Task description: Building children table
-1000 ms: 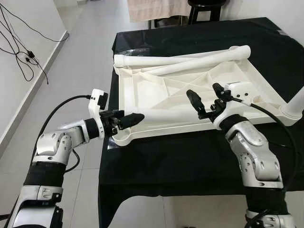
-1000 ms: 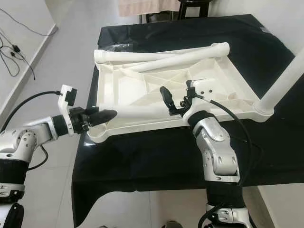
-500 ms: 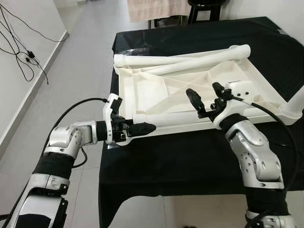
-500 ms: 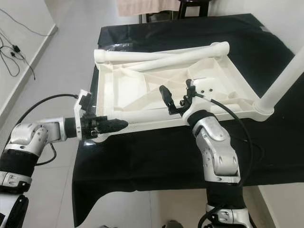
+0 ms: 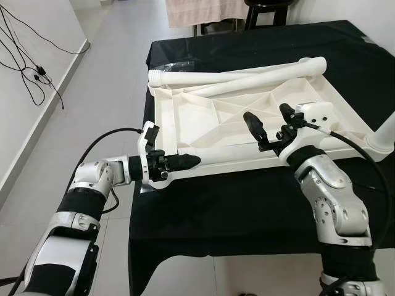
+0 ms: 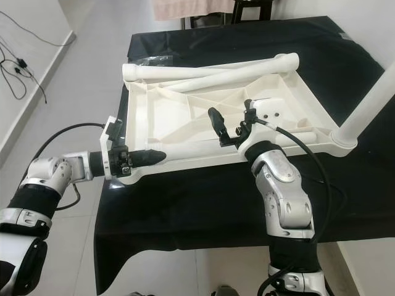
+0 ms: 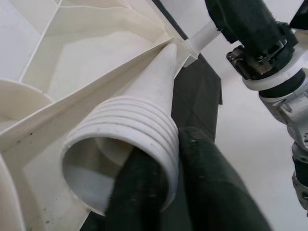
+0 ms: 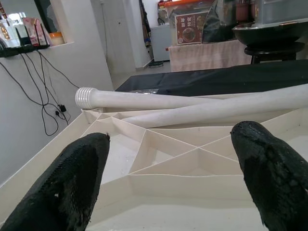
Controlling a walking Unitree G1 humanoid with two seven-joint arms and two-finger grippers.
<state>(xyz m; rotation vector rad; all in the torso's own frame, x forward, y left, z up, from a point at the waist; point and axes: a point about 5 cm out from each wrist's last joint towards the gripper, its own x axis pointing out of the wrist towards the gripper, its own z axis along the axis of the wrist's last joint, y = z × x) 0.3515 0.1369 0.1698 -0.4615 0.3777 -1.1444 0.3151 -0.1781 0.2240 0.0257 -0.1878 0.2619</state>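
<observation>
Tabletop [image 5: 203, 123], white, ribbed and turned underside up, lies on a black-draped table [image 5: 247, 203], its near-left corner reaching that table's left edge above bare floor [image 5: 105, 92]. At that corner the left gripper [image 5: 185, 162] clamps the threaded end of a loose leg [image 7: 144, 125], one finger [image 7: 139, 192] inside the hollow tube and the other outside its wall, the leg lying along the tabletop's near rim. The right gripper [image 5: 270, 120] hovers over the tabletop's near rim towards its right side, fingers [image 8: 77, 178] spread wide and holding nothing. Two more legs [image 5: 234, 77] lie crossed along the tabletop's far rim. A fourth leg [image 6: 364, 111] stands up from the tabletop's near-right corner. Black cloth lies bare in front of the tabletop's near rim.
</observation>
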